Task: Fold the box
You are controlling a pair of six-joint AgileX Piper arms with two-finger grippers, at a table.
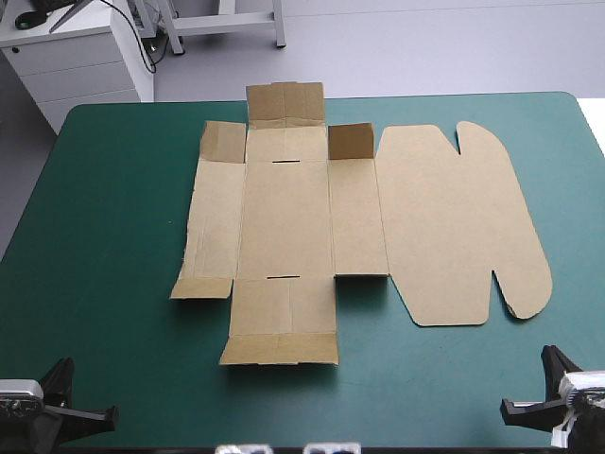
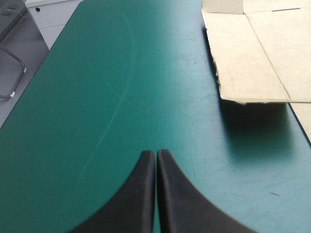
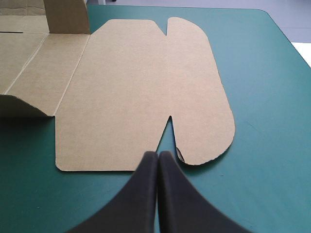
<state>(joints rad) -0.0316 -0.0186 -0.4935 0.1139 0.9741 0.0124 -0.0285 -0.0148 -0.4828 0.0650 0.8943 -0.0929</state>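
The box (image 1: 284,222) lies nearly flat at the middle of the table (image 1: 113,189) — a few small flaps (image 1: 351,142) stand up, no walls tucked. Left gripper (image 2: 156,155) and right gripper (image 3: 158,156) sit closed, empty, clear of it — folding seems barely begun.
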